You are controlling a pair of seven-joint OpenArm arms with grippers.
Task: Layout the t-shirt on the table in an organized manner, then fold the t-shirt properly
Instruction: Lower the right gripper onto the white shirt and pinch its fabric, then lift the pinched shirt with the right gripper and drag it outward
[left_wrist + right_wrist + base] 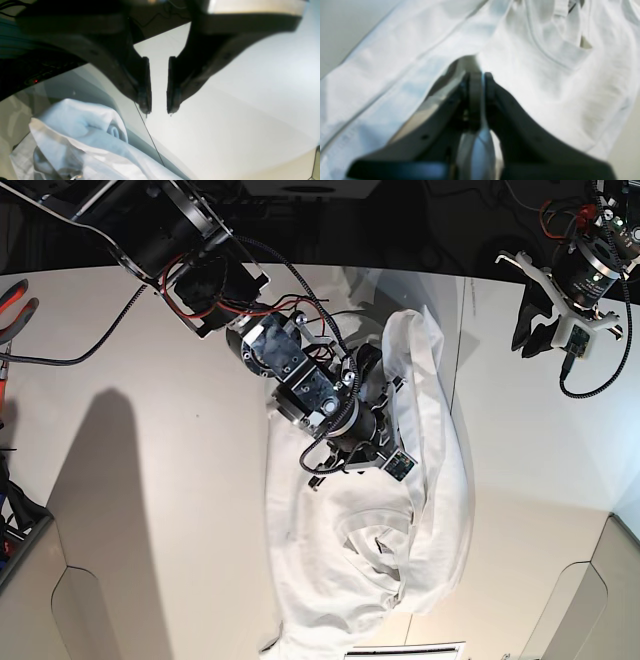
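One t-shirt (420,510) lies crumpled on the one table (150,480), bunched near its middle. Two grippers show. The right gripper (480,77) is down in the cloth, its jaws pinched together on a fold of the shirt. The left gripper (159,111) hangs over bare table beside the shirt, jaws partly apart, holding nothing.
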